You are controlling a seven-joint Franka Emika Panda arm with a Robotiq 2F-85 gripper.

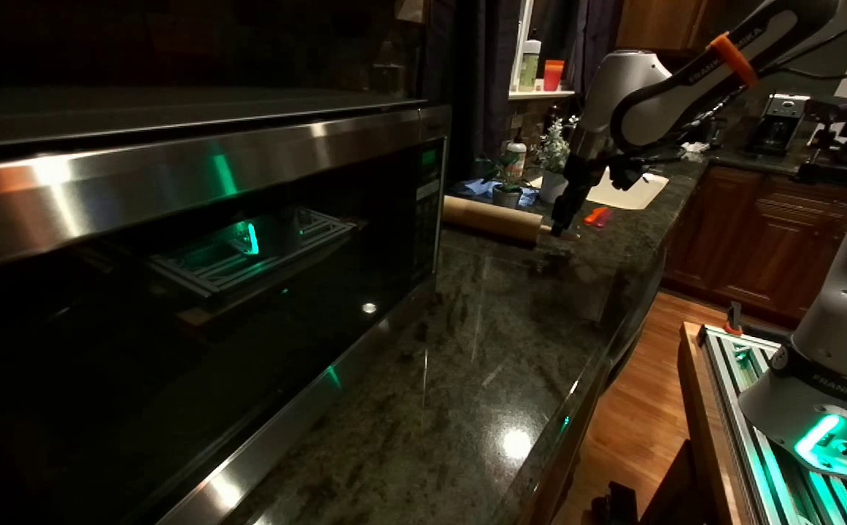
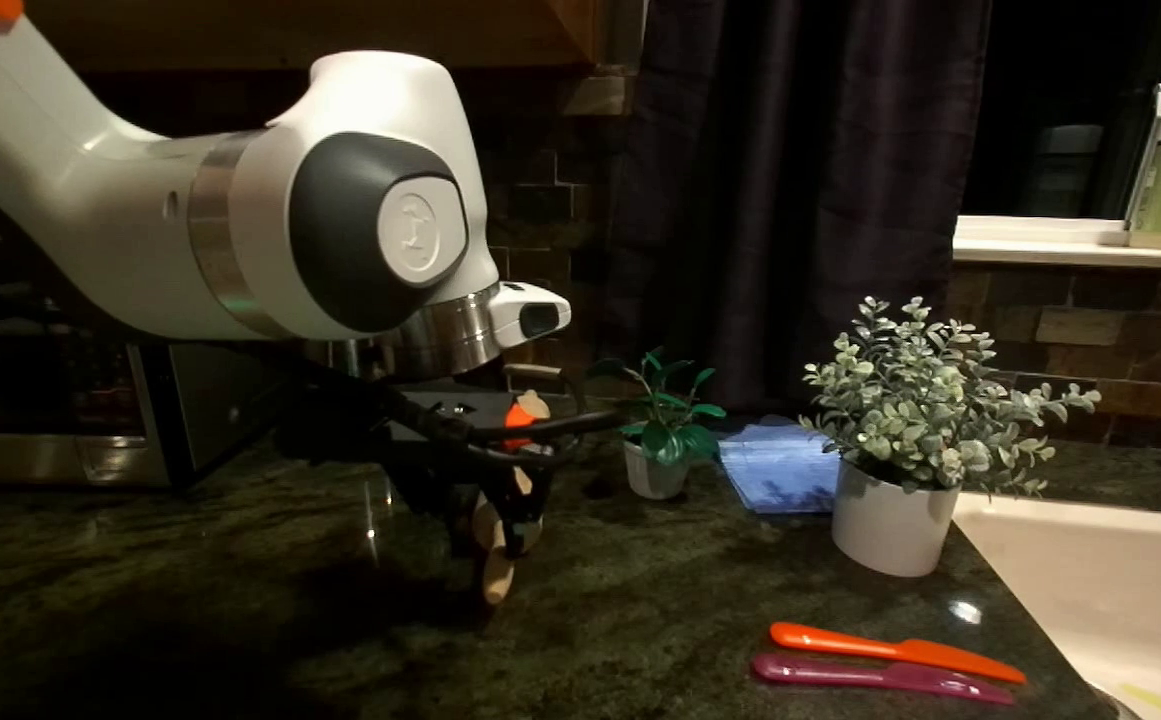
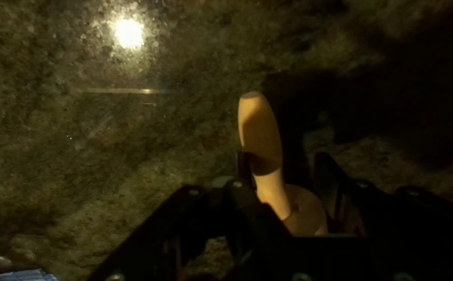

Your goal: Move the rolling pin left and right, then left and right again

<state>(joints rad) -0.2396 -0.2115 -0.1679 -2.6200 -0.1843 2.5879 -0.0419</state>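
Observation:
The rolling pin [image 1: 492, 219] lies on the dark stone counter beside the microwave, its near handle pointing at my gripper. In an exterior view only its pale handle end [image 2: 498, 577] and bits of the body show; the arm hides the rest. In the wrist view the handle [image 3: 260, 128] runs up between my fingers, with the thicker body's round end behind it. My gripper [image 3: 283, 164] is open around the handle. The left finger is close against it, and a dark gap separates it from the right finger. The gripper [image 1: 562, 226] is low, near the counter.
A microwave [image 1: 248, 292] stands along the counter. A small potted plant [image 2: 655, 470], blue napkins [image 2: 780, 468] and a larger potted plant [image 2: 895, 520] stand behind. Orange [image 2: 890, 648] and purple [image 2: 880, 677] knives lie near a white rectangular surface [image 2: 1090, 570].

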